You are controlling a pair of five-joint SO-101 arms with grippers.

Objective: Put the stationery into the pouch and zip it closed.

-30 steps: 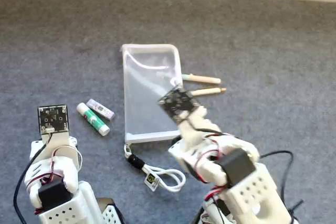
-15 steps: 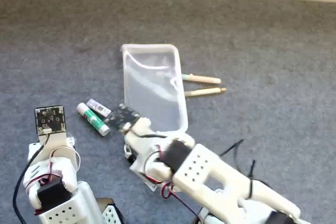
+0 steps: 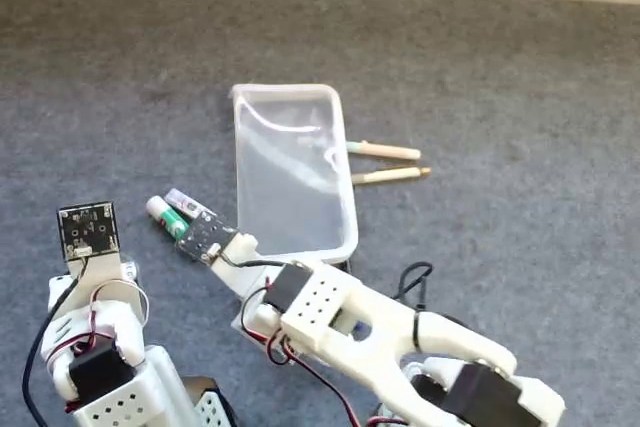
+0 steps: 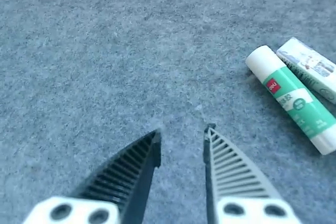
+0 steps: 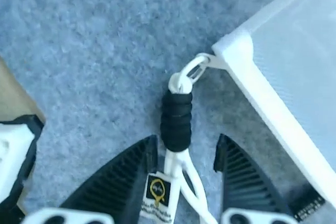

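Note:
The translucent white pouch [image 3: 290, 167] lies flat mid-table; its corner [image 5: 273, 77] shows in the right wrist view, with a ring and a black-sleeved white strap [image 5: 177, 119] hanging from it. My right gripper [image 5: 187, 140] is open, its fingers on either side of the strap's sleeve. A green-and-white glue stick [image 3: 166, 218] and a small wrapped stick [image 3: 187, 204] lie left of the pouch. Two wooden pencils [image 3: 385, 152] lie at its right edge. My left gripper [image 4: 182, 132] is open over bare carpet, with the glue stick [image 4: 294, 100] off to one side.
The right arm [image 3: 330, 312] stretches across the near table from the lower right to the pouch's near-left corner, covering the strap. The left arm's base [image 5: 16, 150] stands close beside the strap. Grey carpet [image 3: 500, 77] covers the table.
The right arm has swung from the pouch's right side across to its near-left corner, over the strap. The left arm has barely moved.

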